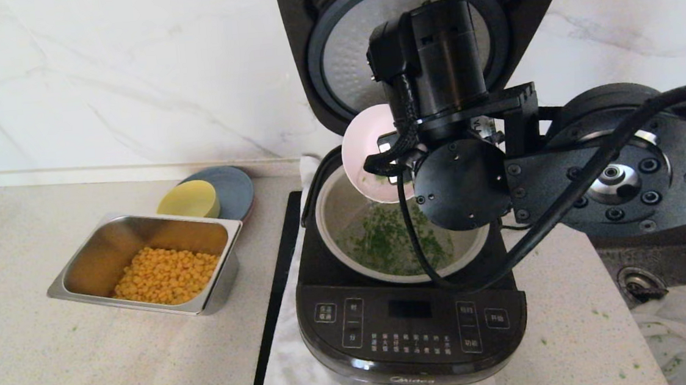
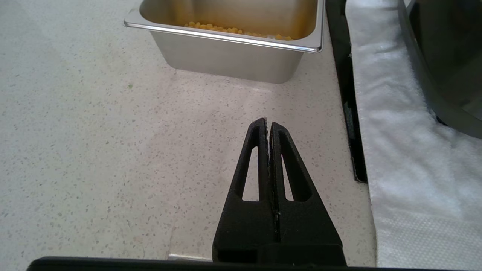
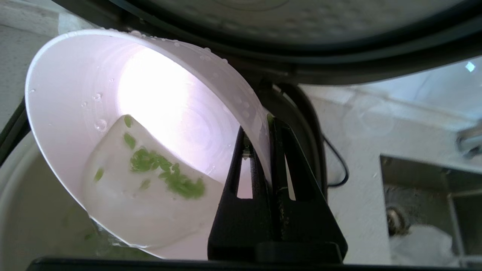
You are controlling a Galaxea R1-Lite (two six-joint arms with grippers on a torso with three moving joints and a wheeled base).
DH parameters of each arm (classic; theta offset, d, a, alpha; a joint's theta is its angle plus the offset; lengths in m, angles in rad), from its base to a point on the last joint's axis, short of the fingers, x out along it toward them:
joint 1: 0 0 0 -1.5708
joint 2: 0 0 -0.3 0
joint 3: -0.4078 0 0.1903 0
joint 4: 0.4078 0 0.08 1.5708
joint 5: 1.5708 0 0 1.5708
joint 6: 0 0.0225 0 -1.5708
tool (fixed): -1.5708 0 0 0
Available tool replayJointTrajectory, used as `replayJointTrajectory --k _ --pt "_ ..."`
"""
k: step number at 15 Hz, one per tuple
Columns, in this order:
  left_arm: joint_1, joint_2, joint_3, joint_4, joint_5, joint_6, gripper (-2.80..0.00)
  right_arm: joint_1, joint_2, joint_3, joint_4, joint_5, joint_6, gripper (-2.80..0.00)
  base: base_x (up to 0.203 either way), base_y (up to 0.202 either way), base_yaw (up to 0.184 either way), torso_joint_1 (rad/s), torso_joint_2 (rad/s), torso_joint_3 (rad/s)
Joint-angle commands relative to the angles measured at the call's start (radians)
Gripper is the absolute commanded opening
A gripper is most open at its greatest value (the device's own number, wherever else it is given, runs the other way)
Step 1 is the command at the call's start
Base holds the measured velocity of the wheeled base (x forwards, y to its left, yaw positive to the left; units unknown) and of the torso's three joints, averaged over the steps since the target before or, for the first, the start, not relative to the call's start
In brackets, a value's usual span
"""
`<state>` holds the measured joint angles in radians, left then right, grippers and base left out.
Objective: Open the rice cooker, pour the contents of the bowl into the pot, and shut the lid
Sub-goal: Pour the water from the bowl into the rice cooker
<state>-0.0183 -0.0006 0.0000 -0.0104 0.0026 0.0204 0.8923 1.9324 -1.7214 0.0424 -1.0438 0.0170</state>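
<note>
My right gripper (image 3: 265, 130) sits closest to the lens, its two black fingers (image 3: 286, 177) pinched tight on the rim of the bowl (image 3: 113, 124), one inside the wall and one outside. The bowl is tipped steeply on its side, mouth toward the rice cooker (image 1: 412, 328), held above the far-left edge of the pot (image 1: 344, 211). A little cloudy liquid and a cluster of the chopped green contents (image 3: 165, 175) lie against the lowest part of the bowl's inner wall, and water beads dot its rim. More green bits are scattered over the floor of the pot inside the cooker. The lid (image 1: 344, 51) stands upright behind the pot, its dimpled silver underside facing forward, and my right arm hangs in front of it.

The cooker rests on a white cloth (image 1: 289, 368). Left of the cooker lies a steel tray (image 1: 137, 227) of yellow corn (image 1: 166, 274), and just behind that tray a yellow bowl (image 1: 187, 200) sits on a grey-blue plate (image 1: 233, 186). Right of the cooker is a sink (image 1: 661, 265).

My left gripper (image 2: 269, 124) is parked low over the counter (image 2: 94, 150), left of the cooker and short of the tray, its fingers pressed together on nothing.
</note>
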Motion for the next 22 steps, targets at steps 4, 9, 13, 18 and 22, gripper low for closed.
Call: replayJointTrajectory --k 4,9,13,18,22 --pt "0.0 -0.001 0.008 0.0 0.0 -0.001 -2.8 -0.005 -0.043 0.221 -0.47 -0.008 -0.307 -2.8 0.0 0.0 0.0 0.0 0.0 0.0" --pt "0.0 -0.001 0.008 0.0 0.0 -0.001 -2.8 -0.013 -0.026 0.323 -0.77 0.029 -0.484 -2.8 0.0 0.0 0.0 0.0 0.0 0.0" --pt "0.0 -0.001 0.008 0.0 0.0 0.0 -2.8 -0.013 -0.016 0.381 -0.941 0.076 -0.531 -2.8 0.0 0.0 0.0 0.0 0.0 0.0" --pt "0.0 -0.001 0.008 0.0 0.0 0.001 -2.8 -0.027 0.023 0.465 -1.143 0.122 -0.591 -2.8 0.0 0.0 0.0 0.0 0.0 0.0" --pt "0.0 -0.001 0.008 0.0 0.0 -0.001 -2.8 -0.027 0.025 0.479 -1.187 0.143 -0.598 -2.8 0.0 0.0 0.0 0.0 0.0 0.0"
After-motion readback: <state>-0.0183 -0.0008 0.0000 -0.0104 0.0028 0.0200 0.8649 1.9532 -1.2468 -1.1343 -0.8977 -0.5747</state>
